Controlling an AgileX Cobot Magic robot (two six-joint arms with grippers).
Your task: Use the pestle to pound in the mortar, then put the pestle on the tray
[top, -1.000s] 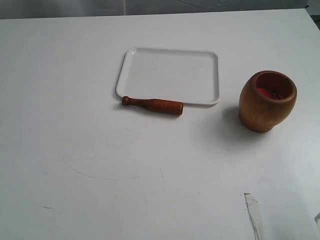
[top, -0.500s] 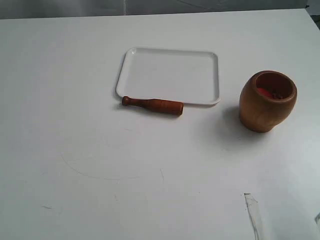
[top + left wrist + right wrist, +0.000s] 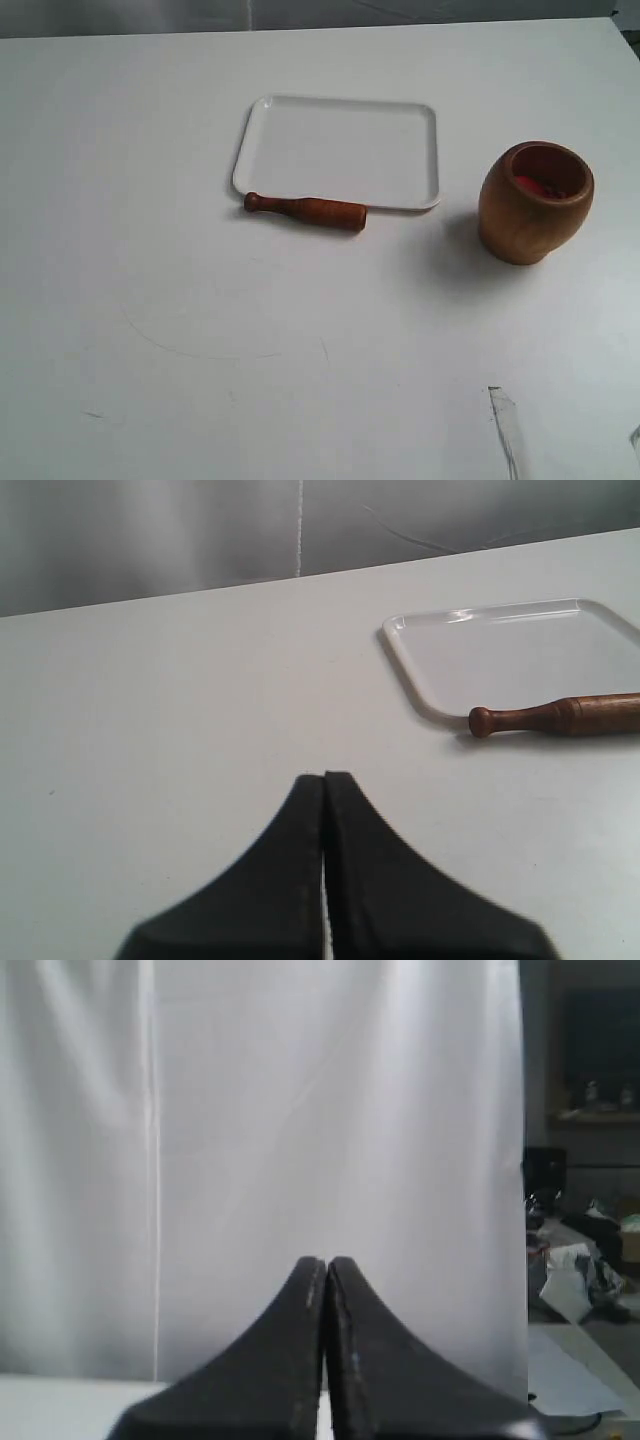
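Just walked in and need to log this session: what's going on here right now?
Nothing is being handled at this moment. The pestle lies flat on the table, along the near edge of the tray, not in it. The mortar stands upright off to the right, apart from both, with reddish bits inside. The left gripper points toward tray and pestle; the right gripper faces a white curtain. Both are shut and empty. Pounding has not yet begun.

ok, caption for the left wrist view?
Shut left gripper over white table; wooden pestle lies beside the white tray.
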